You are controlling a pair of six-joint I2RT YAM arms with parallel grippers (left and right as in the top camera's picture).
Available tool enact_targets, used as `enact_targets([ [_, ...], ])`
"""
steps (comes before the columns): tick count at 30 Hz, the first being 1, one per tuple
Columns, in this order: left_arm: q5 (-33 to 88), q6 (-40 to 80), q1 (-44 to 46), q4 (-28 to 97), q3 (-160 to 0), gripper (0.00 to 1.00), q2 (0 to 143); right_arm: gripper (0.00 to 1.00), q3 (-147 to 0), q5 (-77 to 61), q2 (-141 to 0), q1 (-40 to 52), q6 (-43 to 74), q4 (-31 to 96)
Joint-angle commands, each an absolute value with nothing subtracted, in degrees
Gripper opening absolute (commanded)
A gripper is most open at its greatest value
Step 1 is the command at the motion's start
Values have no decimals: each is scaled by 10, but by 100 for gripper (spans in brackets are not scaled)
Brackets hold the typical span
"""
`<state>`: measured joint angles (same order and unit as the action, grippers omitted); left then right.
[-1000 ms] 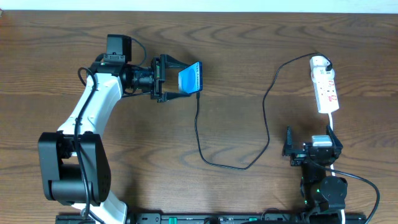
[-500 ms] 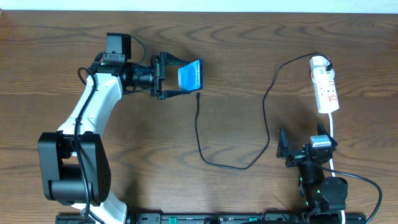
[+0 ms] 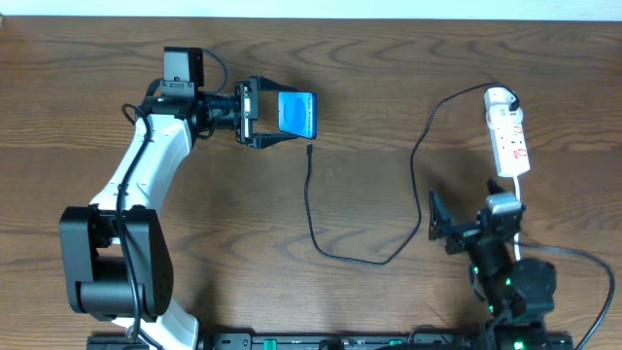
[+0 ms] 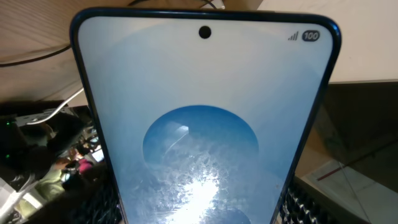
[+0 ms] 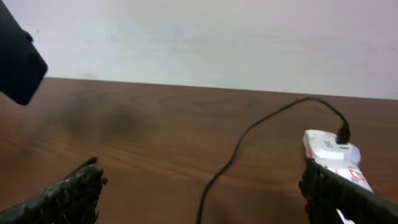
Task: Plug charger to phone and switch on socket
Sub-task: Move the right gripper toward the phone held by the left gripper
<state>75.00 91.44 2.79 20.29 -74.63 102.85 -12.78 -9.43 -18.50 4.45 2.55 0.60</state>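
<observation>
Nearest, low at the right of the dark wooden worktop: the right claw, spread wide with nothing between its ribbed black fingers, aimed away across the wood, the white cord of the power strip passing close by its right side. Just beyond it and to the left, the lowest loop of the charger, a thin black cable lying slack on the worktop in a broad U. From that loop, one leg climbing right of centre and curving over to a rounded white plug at the far end of the socket, a narrow white power strip with red markings, laid lengthwise at the far right and well apart from the phone; switch position too small to tell. The other leg running straight away on the left, ending in a small connector tip on the wood just short of the phone's near edge; touching or not, impossible to say from overhead. Farthest on the left: the left claw, reaching rightward and clamped on the phone, one finger on its near side edge and one on its far side edge, bright blue screen turned upward. Up close from the left wrist, that screen filling the frame: darker round shape at centre, punch-hole lens at the top, signal bars and "100" in the top right corner.
</observation>
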Motion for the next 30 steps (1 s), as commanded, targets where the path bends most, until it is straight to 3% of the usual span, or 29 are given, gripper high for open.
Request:
enact_targets([
  [1, 769, 905, 25, 200, -754, 65, 1018, 99, -195, -141, -266, 41, 33, 13],
  [18, 767, 905, 25, 200, -754, 65, 1018, 99, -529, -486, -626, -83, 33, 203],
  [21, 752, 905, 26, 200, -754, 64, 1018, 99, -569, -579, -670, -95, 33, 189],
  [30, 687, 904, 26, 200, -753, 64, 1018, 99, -569, -567, -699, -89, 99, 172],
])
